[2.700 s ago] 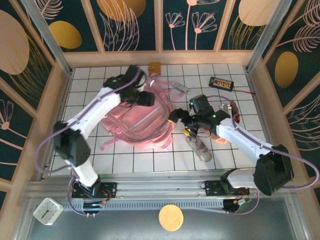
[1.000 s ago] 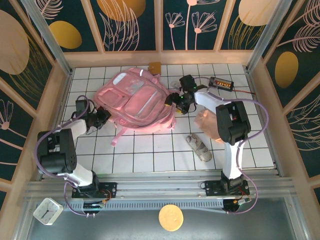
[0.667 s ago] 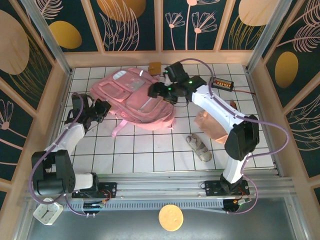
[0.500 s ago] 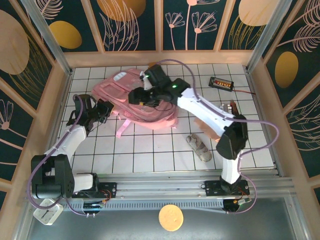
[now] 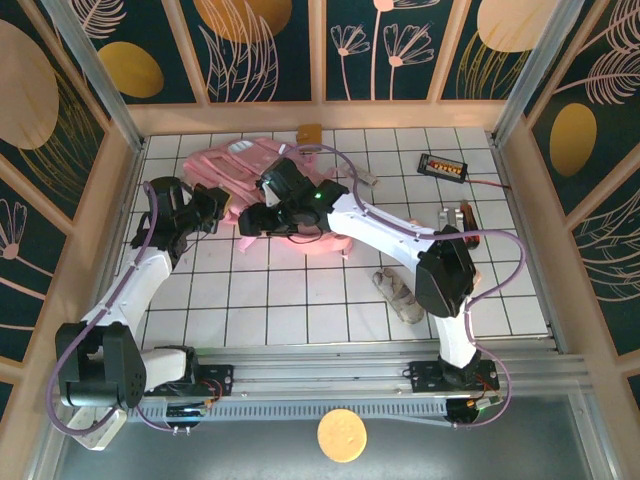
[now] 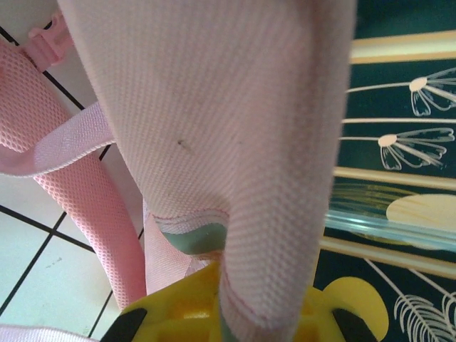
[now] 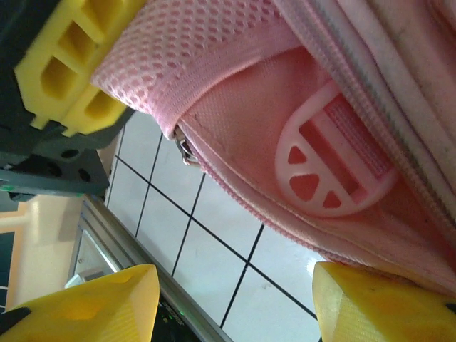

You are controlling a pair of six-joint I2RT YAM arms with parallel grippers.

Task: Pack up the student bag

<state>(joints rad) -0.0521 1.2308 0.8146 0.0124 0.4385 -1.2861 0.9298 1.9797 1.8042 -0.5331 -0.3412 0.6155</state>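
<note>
The student bag [image 5: 228, 165] is a large soft pink backpack lying at the back left of the tiled floor. My left gripper [image 5: 210, 208] stands at its left side, shut on a pink mesh strap [image 6: 235, 142] that runs up out of the yellow jaws. My right gripper [image 5: 256, 222] reaches across the bag to its near-left edge. In the right wrist view, it [image 7: 235, 305] is open over bare tile, just below the bag's seam and round plastic buckle [image 7: 335, 167]. Nothing sits between its fingers. The left gripper's yellow finger [image 7: 60, 68] shows close by.
A grey sandal-like item [image 5: 398, 295] lies right of centre. A black device with red digits [image 5: 442, 165] and its cable lie at the back right, and a small brown block [image 5: 309, 131] sits by the back wall. Wooden walls enclose the floor.
The bag has slid toward the back left. My right arm swept left across it and its jaws narrowed a little. My left gripper moved left and closed on the strap.
</note>
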